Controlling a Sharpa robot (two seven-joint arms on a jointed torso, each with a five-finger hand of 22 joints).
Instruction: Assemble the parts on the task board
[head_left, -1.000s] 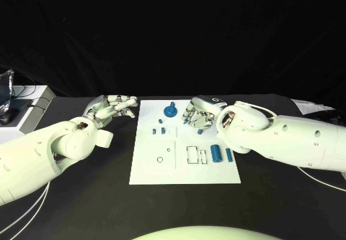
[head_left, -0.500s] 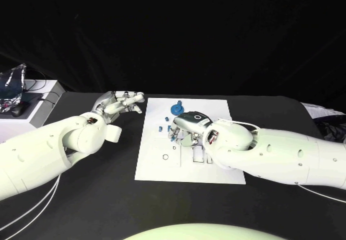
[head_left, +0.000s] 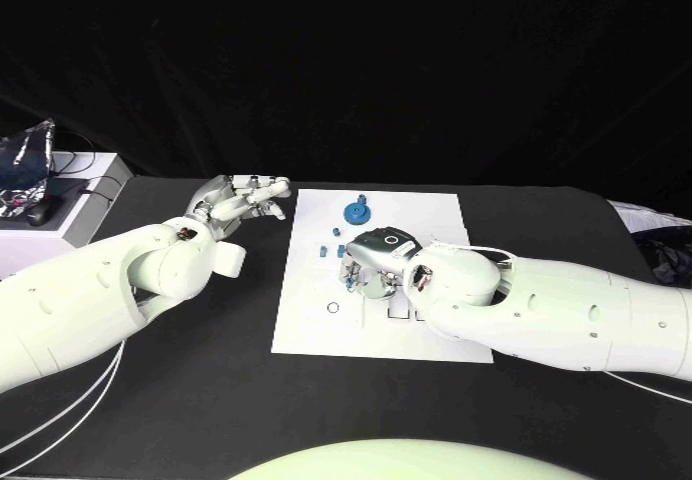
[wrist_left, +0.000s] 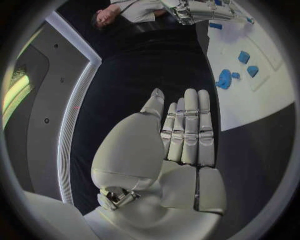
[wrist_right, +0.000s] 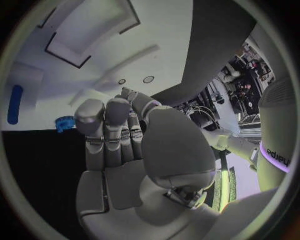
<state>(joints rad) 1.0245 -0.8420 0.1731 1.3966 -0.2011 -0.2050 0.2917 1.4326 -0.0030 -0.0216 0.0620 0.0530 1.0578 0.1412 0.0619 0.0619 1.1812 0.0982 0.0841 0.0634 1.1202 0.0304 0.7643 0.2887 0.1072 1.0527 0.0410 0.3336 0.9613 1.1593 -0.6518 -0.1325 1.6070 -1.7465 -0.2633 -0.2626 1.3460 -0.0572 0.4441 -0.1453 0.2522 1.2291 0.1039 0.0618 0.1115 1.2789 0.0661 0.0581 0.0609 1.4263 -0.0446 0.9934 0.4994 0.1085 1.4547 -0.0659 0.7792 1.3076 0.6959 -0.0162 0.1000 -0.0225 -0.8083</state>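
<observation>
The task board (head_left: 317, 335) lies mid-frame on the black counter (head_left: 216, 390). The right hand (head_left: 371, 268) covers its middle, fingers curled, apparently holding something. The left hand (head_left: 238, 200), upper left, fingers together, holds nothing. A blue gear (head_left: 355, 212) sits near the board's top edge.

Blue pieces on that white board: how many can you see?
At least 4 from overhead: a gear-like piece at the far edge, three small ones left of the right hand, which may hide more.

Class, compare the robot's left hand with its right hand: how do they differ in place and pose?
The left hand hangs over the black table beside the task board; the right hand is over the board, among the blue parts. Left fingers point down and away; right fingers point down. The left holds nothing; the right seems to hold something.
</observation>
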